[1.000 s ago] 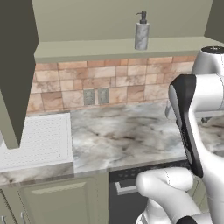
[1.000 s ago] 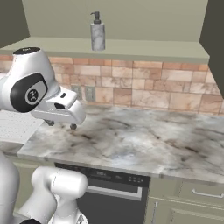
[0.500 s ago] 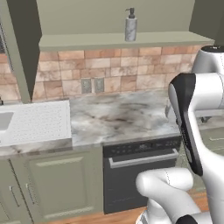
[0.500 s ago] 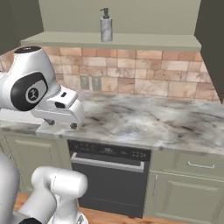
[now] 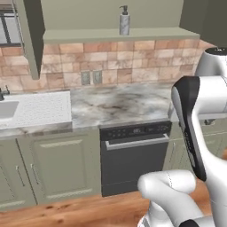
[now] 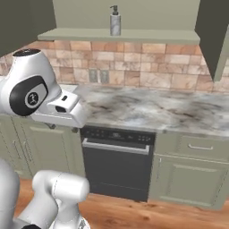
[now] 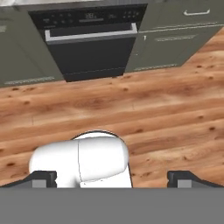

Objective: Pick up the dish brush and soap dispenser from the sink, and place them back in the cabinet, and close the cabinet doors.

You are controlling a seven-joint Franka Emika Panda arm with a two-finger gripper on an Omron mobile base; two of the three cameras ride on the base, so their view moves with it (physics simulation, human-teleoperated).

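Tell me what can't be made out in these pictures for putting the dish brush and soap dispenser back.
- Sink: left base view, cut off by the left edge, so the basin's contents are hidden.
- Cabinet door: same view, seen edge-on and cropped at the top.
- Soap dispenser on the cabinet shelf: too small to read details.
- Gripper: hand view, fingertips wide apart; it points at the wood floor.

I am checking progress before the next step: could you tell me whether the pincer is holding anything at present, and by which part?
Nothing is held. The pincer is open, its tips wide apart over bare wooden floor. The soap dispenser stands on the shelf.
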